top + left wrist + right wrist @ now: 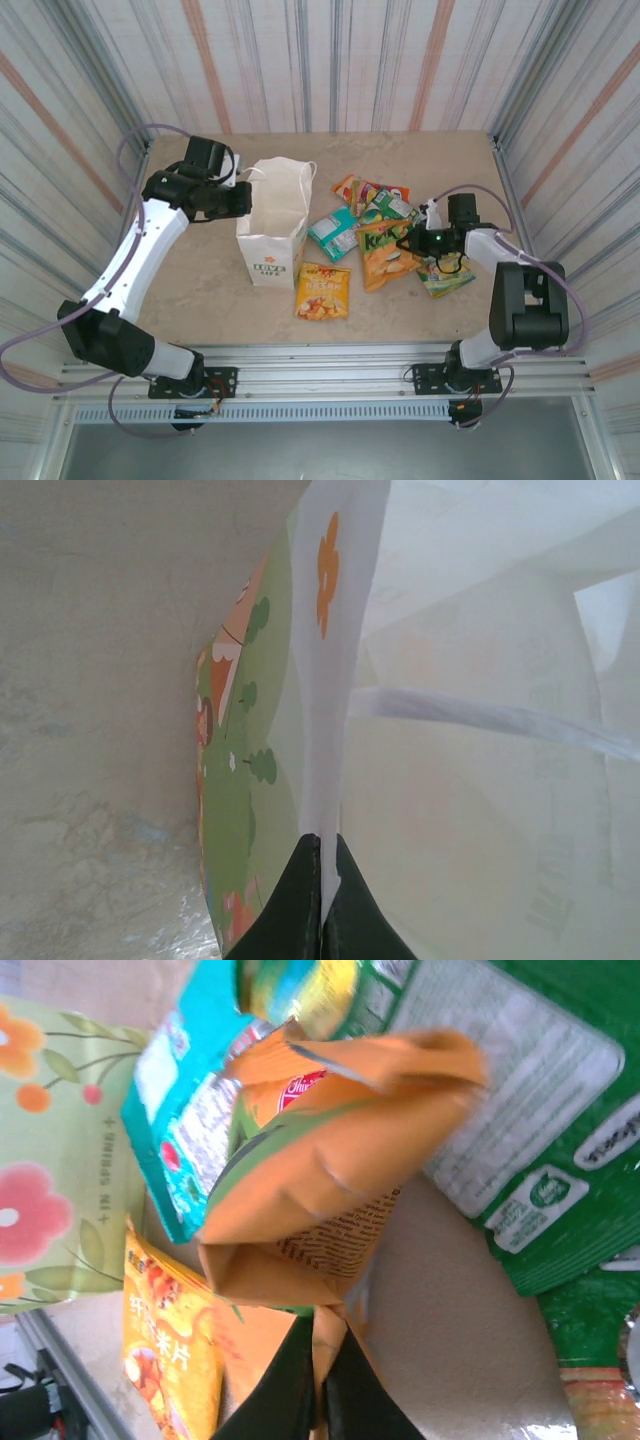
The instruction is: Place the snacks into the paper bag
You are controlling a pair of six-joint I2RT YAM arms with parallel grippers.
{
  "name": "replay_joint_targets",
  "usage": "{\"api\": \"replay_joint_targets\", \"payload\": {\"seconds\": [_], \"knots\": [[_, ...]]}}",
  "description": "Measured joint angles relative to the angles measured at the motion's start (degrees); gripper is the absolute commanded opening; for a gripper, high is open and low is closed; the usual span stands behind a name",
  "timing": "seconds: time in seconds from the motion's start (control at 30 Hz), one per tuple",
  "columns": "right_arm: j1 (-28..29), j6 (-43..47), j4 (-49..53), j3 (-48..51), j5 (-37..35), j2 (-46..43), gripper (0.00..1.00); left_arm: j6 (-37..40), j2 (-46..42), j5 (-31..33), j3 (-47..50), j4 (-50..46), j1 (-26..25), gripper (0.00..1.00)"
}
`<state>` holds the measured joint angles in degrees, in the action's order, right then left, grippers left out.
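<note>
Glossy foil snack packets (332, 232): about seven counted | white floral paper bag (272, 225): one, rim pinched by left gripper (322, 842) | orange packet (330, 1190) clamped by right gripper (318, 1328)

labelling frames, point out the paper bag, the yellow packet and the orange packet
paper bag (270, 255), top view, front wall
yellow packet (323, 291), top view, its middle
orange packet (330, 1180), right wrist view, its middle

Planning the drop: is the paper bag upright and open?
Upright and open: the bag stands on the table, its mouth spread wide in the top view, the left gripper pinching its rim.
</note>
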<state>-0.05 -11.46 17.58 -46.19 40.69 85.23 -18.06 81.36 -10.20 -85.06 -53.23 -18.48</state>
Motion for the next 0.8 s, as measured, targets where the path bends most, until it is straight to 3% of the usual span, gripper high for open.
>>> {"api": "replay_joint_targets", "payload": {"seconds": [0.23, 0.4, 0.6, 0.8], "knots": [[-0.68, -1.86, 0.87, -0.26, -2.82, -9.62, 0.0, -1.33, 1.09, -0.83, 0.0, 1.14, -0.76, 0.0], [-0.72, -3.34, 2.97, -2.73, -3.61, -12.72, 0.0, -1.18, 1.09, -0.15, -0.02, 1.11, -0.76, 0.31], [-0.57, -4.02, 6.78, -6.51, -4.92, -15.28, 0.0, -0.74, 1.03, 1.46, -0.92, 0.52, -0.76, 0.56], [0.2, -4.57, 10.8, -10.54, -6.4, -17.68, 0.0, 0.17, -0.22, 2.51, -1.95, 0.2, -0.76, 0.66]]}}
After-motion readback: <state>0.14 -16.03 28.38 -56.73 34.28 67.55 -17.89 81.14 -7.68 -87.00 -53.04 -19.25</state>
